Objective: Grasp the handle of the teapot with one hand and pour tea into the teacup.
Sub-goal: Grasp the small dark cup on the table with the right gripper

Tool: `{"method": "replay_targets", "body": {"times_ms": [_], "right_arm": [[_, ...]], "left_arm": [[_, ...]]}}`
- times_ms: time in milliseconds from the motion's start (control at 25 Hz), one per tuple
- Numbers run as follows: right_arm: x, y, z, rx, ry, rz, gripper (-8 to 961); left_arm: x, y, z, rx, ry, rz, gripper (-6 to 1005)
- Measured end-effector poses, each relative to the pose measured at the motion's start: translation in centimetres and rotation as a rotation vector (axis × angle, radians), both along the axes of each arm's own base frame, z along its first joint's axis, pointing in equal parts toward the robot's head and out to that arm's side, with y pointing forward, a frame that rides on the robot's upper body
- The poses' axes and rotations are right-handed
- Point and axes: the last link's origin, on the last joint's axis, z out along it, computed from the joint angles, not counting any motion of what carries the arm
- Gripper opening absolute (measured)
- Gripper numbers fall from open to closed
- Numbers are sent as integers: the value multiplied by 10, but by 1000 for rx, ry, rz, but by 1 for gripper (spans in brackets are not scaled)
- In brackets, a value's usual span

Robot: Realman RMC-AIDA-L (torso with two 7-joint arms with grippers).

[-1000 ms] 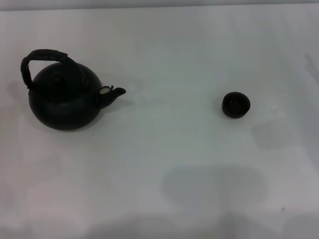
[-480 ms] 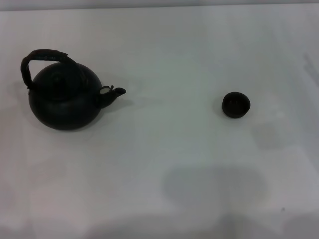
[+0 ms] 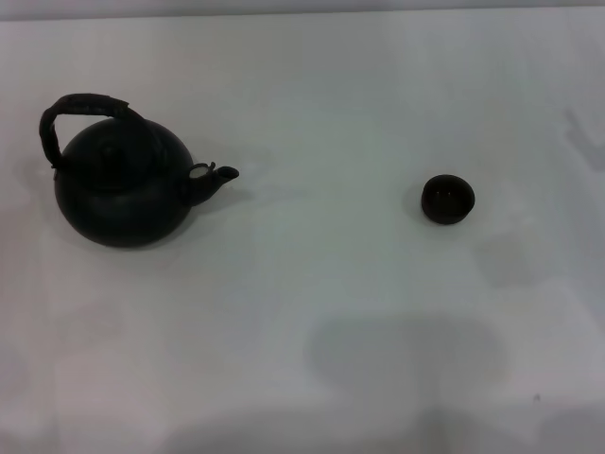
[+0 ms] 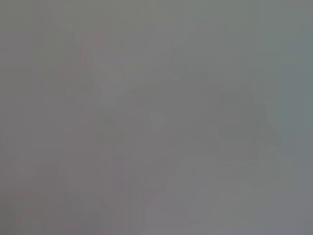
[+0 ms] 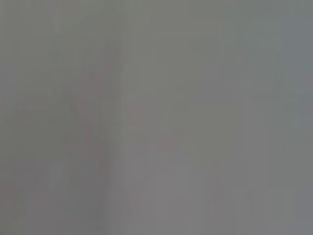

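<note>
A round matte black teapot (image 3: 118, 194) stands upright on the white table (image 3: 312, 104) at the left in the head view. Its spout (image 3: 216, 177) points right. Its dark arched handle (image 3: 76, 112) rises over the lid. A tiny dark teacup (image 3: 447, 200) stands upright on the table to the right, well apart from the teapot. Neither gripper shows in the head view. Both wrist views show only a plain grey surface with no object or fingers.
Soft grey shadows lie on the table near the front edge (image 3: 406, 355). The table's far edge (image 3: 302, 13) runs along the top of the head view.
</note>
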Motion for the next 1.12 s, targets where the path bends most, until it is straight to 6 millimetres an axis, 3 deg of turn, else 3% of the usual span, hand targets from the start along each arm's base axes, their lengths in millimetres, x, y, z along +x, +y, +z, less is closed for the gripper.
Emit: {"method": "replay_targets", "body": {"times_ms": [440, 720, 1120], "right_arm": [[-1, -11, 19, -98, 34, 72, 842], [-13, -3, 34, -306, -7, 150, 843], [-42, 3, 37, -627, -110, 199, 843]], "left_arm": [[0, -5, -3, -59, 40, -19, 611], [-2, -8, -2, -56, 46, -12, 610], [-3, -5, 2, -52, 56, -15, 612]]}}
